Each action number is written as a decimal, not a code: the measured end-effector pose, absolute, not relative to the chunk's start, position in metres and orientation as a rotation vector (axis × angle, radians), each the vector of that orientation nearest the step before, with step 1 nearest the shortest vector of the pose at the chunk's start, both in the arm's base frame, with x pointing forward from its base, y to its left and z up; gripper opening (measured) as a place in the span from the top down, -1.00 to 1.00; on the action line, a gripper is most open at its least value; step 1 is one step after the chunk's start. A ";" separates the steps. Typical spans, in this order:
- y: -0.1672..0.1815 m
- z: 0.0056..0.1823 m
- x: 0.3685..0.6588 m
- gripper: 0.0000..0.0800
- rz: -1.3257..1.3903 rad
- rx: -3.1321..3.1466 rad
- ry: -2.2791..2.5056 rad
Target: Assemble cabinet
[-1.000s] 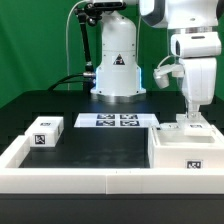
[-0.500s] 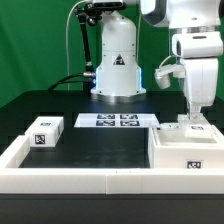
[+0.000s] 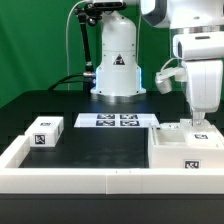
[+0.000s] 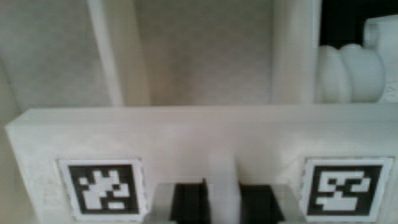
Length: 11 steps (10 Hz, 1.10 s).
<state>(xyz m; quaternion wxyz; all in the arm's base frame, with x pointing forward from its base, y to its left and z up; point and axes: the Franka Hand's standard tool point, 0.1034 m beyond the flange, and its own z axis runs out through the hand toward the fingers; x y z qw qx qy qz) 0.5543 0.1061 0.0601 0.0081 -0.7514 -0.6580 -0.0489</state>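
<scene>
Reference landmark: the marker board (image 3: 118, 121), which lies flat on the dark table (image 3: 100, 146) in front of the robot base (image 3: 115, 65). Positions follow the exterior view.

1. Far to the exterior view's left of the marker board, and nearer the camera, a small block (image 3: 45, 133) stands on the table. One tagged face is turned toward the camera. It rests close to the white rail (image 3: 90, 181) that edges the table, well apart from the other parts.

2. To the exterior view's right of the marker board sits the cabinet body (image 3: 185, 156), a large white box with one tagged face toward the camera. It stands inside the rail, just beside the marker board's right end.

3. A smaller top block (image 3: 184, 128) rests on the cabinet body, to the right of the marker board.

4. The gripper (image 3: 199, 121) hangs vertically over the top block, with its tips down at the block's level.

5. In the wrist view, the two dark fingers (image 4: 187, 205) stand side by side with only a narrow white strip between them, just in front of a white face that bears two tags. The jaws are nearly closed. They clamp the white strip.
</scene>
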 end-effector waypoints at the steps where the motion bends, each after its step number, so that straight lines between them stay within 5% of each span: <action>1: 0.105 0.060 0.563 0.82 -0.161 -2.341 -2.066; 6: 0.104 0.060 0.575 0.82 -0.179 -2.309 -2.106; 8: 0.103 0.060 0.575 0.12 -0.179 -2.310 -2.105; 9: 0.103 0.060 0.575 0.12 -0.179 -2.310 -2.105; 11: 0.103 0.060 0.575 -0.85 -0.178 -2.310 -2.105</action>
